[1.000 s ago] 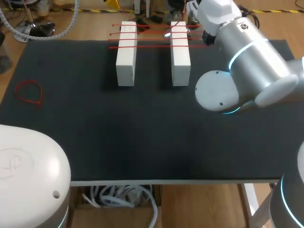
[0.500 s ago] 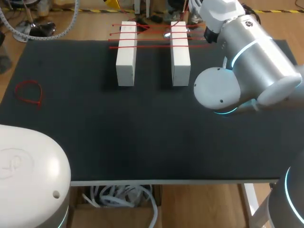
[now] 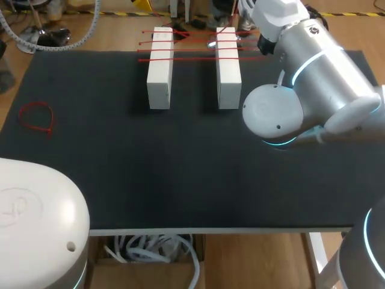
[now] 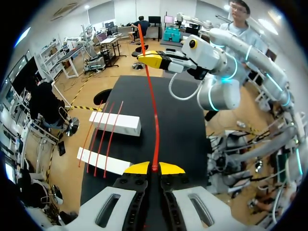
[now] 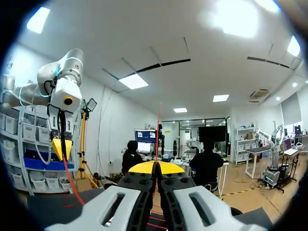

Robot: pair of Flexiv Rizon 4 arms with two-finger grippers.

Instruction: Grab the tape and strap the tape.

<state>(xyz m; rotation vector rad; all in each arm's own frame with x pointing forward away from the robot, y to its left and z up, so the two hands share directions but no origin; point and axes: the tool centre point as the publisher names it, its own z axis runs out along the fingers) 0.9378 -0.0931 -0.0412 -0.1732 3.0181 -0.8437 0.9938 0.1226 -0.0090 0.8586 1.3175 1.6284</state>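
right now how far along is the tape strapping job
Done: one red loop lies on the left of the table. In hand: left hand and right hand are both shut on a straight red tie, not yet looped. Left: closing that one, then the spare ties lying across the two white blocks.

Right arm [image 3: 313, 66], in from 3 o'clock: silver-white tube segments, round white joint cap with two dark screw holes, cyan light rings. Left arm [image 3: 36, 217], at 7 o'clock: white dome, one screw hole, faint embossed mark. Left gripper [image 4: 154, 168] and right gripper [image 5: 155, 167]: black fingers, yellow tips.
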